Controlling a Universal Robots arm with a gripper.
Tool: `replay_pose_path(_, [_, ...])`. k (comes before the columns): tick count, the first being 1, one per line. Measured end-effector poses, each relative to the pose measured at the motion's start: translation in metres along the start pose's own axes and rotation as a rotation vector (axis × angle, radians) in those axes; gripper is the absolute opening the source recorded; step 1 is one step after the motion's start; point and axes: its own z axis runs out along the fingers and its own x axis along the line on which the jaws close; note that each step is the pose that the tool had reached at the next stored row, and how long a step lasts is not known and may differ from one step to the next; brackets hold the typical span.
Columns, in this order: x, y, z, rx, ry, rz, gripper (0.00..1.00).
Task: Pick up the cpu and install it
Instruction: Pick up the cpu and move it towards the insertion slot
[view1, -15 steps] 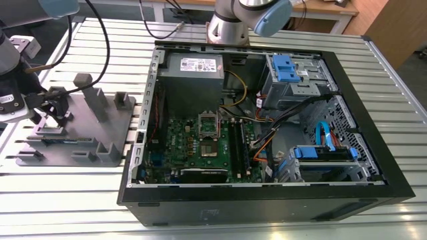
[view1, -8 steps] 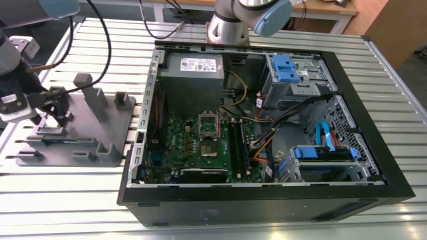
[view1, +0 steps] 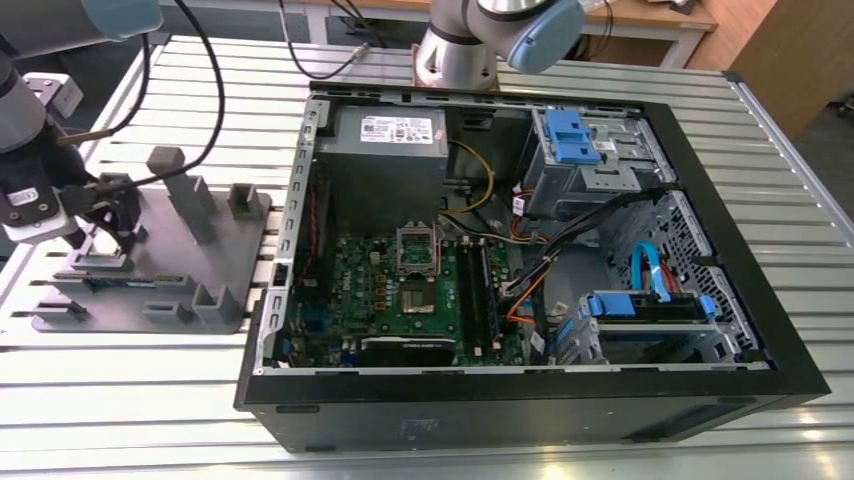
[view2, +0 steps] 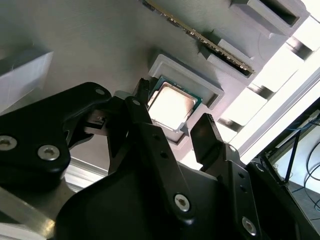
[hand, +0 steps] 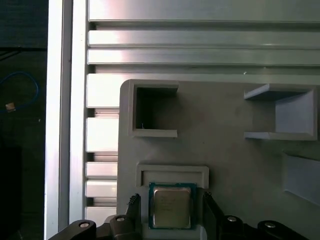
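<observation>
On the grey fixture (hand: 240, 165), cpu (hand: 171, 207) sits between end effector (hand: 170, 199) fingers (hand: 133, 207).

You get bright, even light across the bench (view1: 134, 400); its slats glare white in both wrist views. In the second wrist view the cpu (view2: 170, 106) flares pale, while in the exterior view the computer case (view1: 534, 400) stays shaded inside.

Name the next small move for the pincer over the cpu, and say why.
Probably close the pincer on the cpu. In both wrist views its fingers stand open on either side of the chip, which lies in its pocket in the grey fixture, so it looks framed but not gripped.
</observation>
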Motion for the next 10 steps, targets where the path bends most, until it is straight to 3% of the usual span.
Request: replay_pose_path(10, [0.0001, 0.0027, 0.0048, 0.0, 0.0001, 0.0, 0.6])
